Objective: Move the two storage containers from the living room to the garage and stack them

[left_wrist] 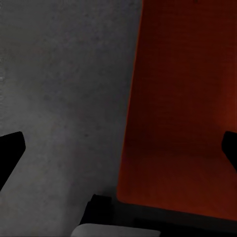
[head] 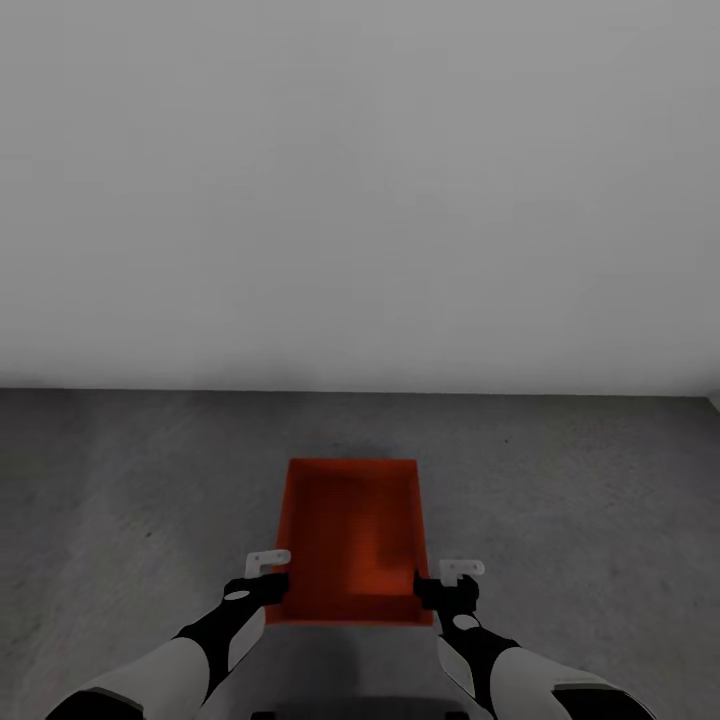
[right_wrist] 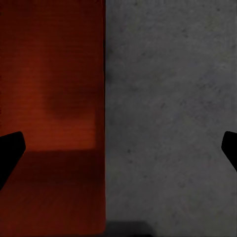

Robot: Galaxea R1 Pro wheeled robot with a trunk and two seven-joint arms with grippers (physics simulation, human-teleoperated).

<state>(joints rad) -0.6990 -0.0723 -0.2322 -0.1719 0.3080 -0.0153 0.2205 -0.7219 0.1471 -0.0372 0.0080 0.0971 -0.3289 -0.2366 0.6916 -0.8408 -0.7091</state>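
Observation:
One red-orange storage container [head: 352, 530], open-topped, sits on the garage's dark grey floor [head: 120, 500] straight ahead of me. My left gripper [head: 275, 587] is at its near left corner and my right gripper [head: 430, 590] at its near right corner. In the left wrist view the left gripper [left_wrist: 120, 148] stands open, its dark fingertips [left_wrist: 11, 150] wide apart astride the container's side wall [left_wrist: 173, 123]. The right gripper [right_wrist: 118, 148] is open in the same way over the other side wall [right_wrist: 54, 98], with floor [right_wrist: 168, 98] beside it.
A plain pale grey wall [head: 360, 200] closes the view a little beyond the container. Rough concrete-like floor spreads to both sides of the box.

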